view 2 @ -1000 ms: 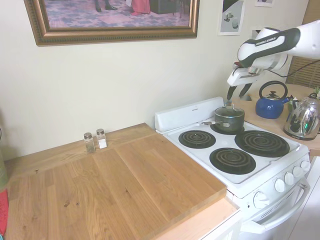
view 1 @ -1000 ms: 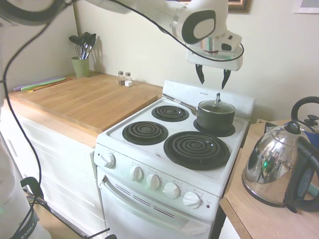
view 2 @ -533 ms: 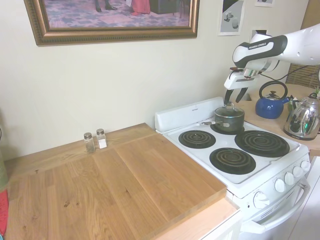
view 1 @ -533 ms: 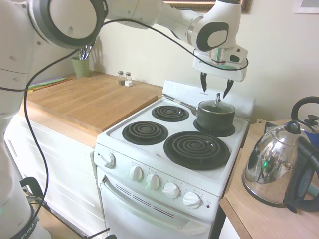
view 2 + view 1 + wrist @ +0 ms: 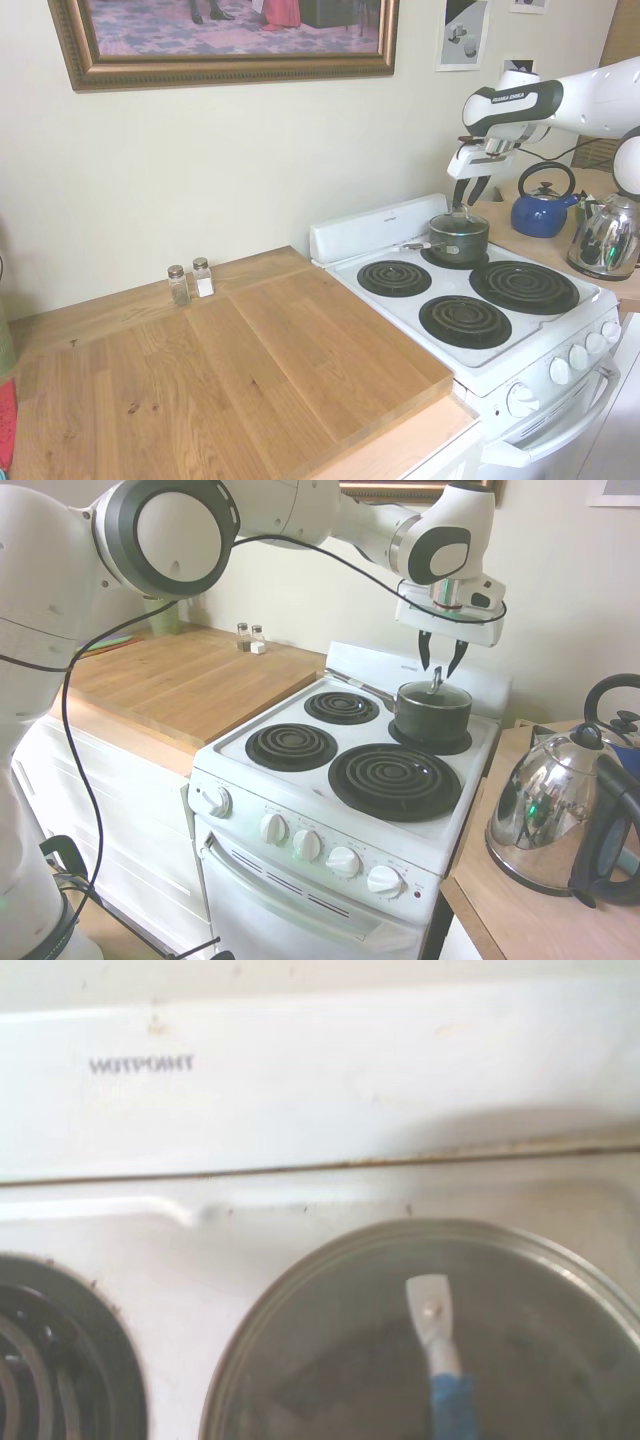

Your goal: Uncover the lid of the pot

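Hand spread, fingers pointing down, hanging just above the knob of the lid, no contact. Lid sits closed on the pot, on the stove's rear burner nearest the steel kettle. Pot handle points out over the neighbouring rear coil. My wrist view shows the lid below the Hotpoint backsplash.

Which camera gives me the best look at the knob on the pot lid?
The wrist view: the lid shows at its lower right from above, its knob plain a little right of centre, toward the bottom. Both exterior views show the knob only as a tiny upright sliver under the open pincer.
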Action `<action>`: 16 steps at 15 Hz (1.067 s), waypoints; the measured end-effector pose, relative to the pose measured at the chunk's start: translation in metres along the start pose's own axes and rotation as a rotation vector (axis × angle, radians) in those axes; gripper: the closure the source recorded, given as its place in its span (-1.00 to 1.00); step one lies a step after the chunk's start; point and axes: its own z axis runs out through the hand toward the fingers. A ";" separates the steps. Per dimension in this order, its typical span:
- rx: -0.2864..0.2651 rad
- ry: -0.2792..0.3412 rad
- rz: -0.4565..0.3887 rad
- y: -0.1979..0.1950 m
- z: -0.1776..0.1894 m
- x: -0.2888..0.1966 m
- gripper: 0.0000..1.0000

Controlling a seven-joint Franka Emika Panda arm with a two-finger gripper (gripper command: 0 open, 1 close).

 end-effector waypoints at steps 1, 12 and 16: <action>-0.005 -0.002 -0.003 -0.001 0.003 -0.001 1.00; -0.053 -0.009 0.000 -0.005 0.018 0.000 1.00; -0.049 0.073 -0.017 -0.007 -0.001 0.001 1.00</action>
